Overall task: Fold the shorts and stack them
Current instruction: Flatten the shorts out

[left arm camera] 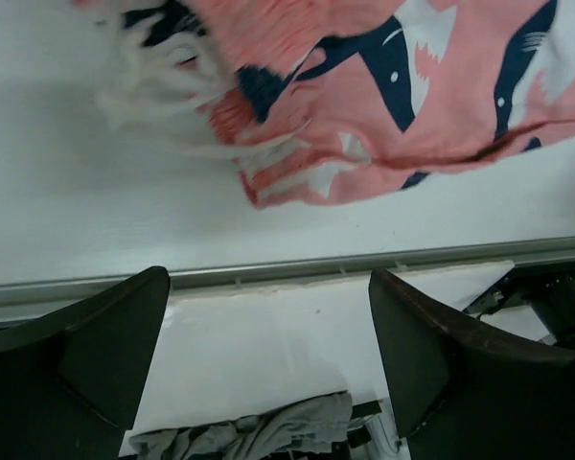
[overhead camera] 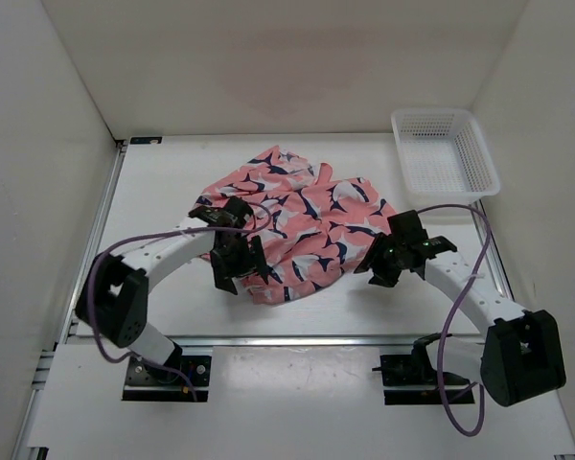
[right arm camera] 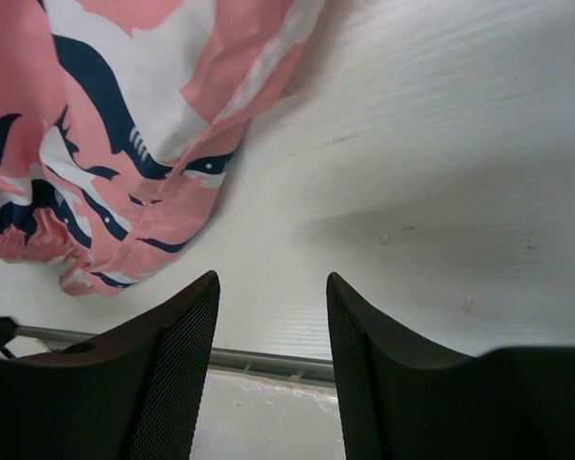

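The coral-pink shorts (overhead camera: 302,225) with navy-and-white shark shapes lie rumpled in the middle of the white table. My left gripper (overhead camera: 238,265) hovers at their near left edge, open and empty; in the left wrist view (left arm camera: 268,287) the shorts (left arm camera: 393,86) and their white drawstring (left arm camera: 163,86) lie beyond the fingers. My right gripper (overhead camera: 381,265) hovers beside their near right edge, open and empty; in the right wrist view (right arm camera: 271,287) the shorts (right arm camera: 105,125) lie at the upper left, apart from the fingers.
A white plastic mesh basket (overhead camera: 445,151) stands at the back right corner. White walls close the table on three sides. The table's near edge rail (left arm camera: 297,271) runs just below the shorts. Grey cloth (left arm camera: 249,431) lies below the table edge.
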